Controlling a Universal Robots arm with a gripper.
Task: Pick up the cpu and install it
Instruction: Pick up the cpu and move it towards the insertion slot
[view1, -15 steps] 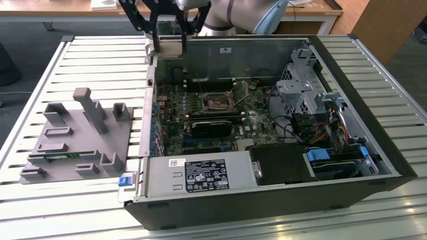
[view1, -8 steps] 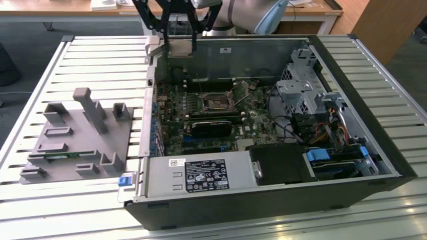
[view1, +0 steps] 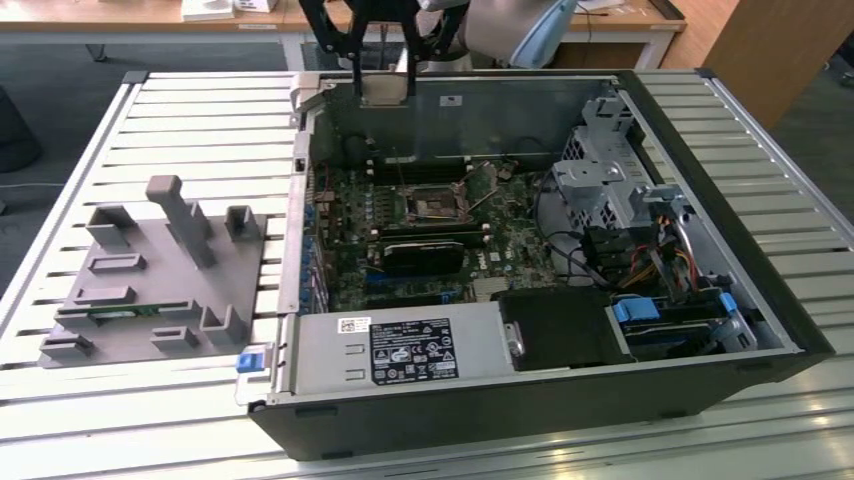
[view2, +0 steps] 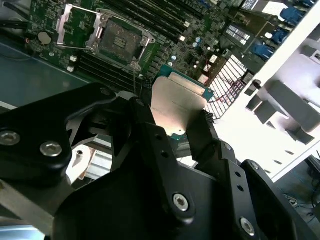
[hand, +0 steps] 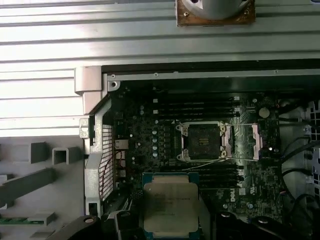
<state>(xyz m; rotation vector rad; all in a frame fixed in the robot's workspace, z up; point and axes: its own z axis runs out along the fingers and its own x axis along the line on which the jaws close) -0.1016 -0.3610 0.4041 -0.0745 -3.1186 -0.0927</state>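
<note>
- Exterior view: the gripper (view1: 383, 70) hangs over the far wall of the open case (view1: 534, 425). Its jaws are clenched on the cpu (view1: 383, 92), which is held in the air, well apart from the socket (view1: 434, 205) on the board below. A grey fixture (view1: 147, 270) lies on the table (view1: 747, 440), to the exterior view's left of the case.
- Second wrist view: black fingers (view2: 150, 130) pinch the cpu (view2: 177, 102) by opposite edges, its silver top showing. The socket (view2: 120, 40) lies beyond it with its frame swung open.
- First wrist view: the cpu (hand: 170, 202) sits gripped above the board, well apart from the open socket (hand: 202, 141).
</note>
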